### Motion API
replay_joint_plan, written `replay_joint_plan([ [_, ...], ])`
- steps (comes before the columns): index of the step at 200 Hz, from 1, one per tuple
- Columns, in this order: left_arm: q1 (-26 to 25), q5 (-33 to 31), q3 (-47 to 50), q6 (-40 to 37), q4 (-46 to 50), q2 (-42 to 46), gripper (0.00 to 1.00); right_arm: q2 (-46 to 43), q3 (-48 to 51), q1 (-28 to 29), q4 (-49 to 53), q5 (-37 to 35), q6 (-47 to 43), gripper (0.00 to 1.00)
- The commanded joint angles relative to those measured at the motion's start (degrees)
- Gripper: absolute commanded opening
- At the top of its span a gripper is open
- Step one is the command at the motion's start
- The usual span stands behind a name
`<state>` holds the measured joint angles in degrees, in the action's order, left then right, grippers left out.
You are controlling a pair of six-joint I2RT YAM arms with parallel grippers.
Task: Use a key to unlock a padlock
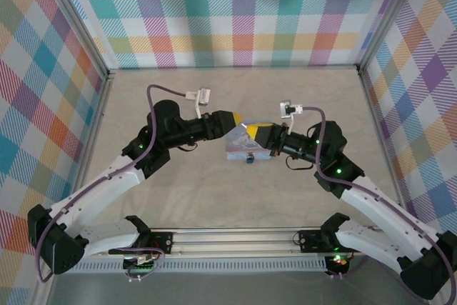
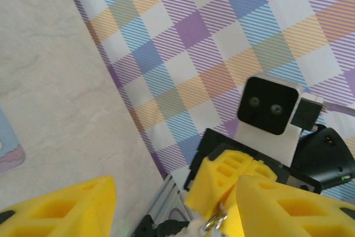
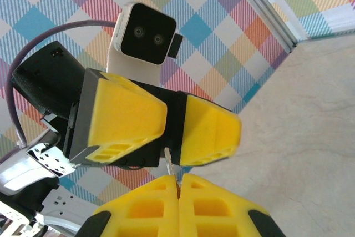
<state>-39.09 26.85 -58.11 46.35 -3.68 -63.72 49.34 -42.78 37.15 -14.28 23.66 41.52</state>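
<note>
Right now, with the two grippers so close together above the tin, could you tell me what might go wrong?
1. The right gripper pinches only a thin metal piece, likely the key, at its tips; it may twist or slip.
2. The open left gripper sits right against it, so fingers could collide.
3. The padlock hangs on the tin's latch; it may swing if bumped.

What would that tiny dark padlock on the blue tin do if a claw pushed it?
The padlock looks very small beside the tin and hangs on its latch, so it would probably swing or push the tin along. It looks stiff, likely metal, so unlikely to bend. Its size may make it fiddly to pinch.
</note>
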Motion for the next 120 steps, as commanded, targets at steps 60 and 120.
replay_joint_plan([
  [60,0.7,-15.3,10.5,-6.3,19.1,5.9,0.74,-9.9,1.1,-6.6,29.4,-18.3,-12.0,0.0],
  [120,0.7,-21.9,12.5,-7.0,16.7,-3.1,0.86,-2.2,3.3,-7.3,32.4,-37.3,-15.2,0.0],
])
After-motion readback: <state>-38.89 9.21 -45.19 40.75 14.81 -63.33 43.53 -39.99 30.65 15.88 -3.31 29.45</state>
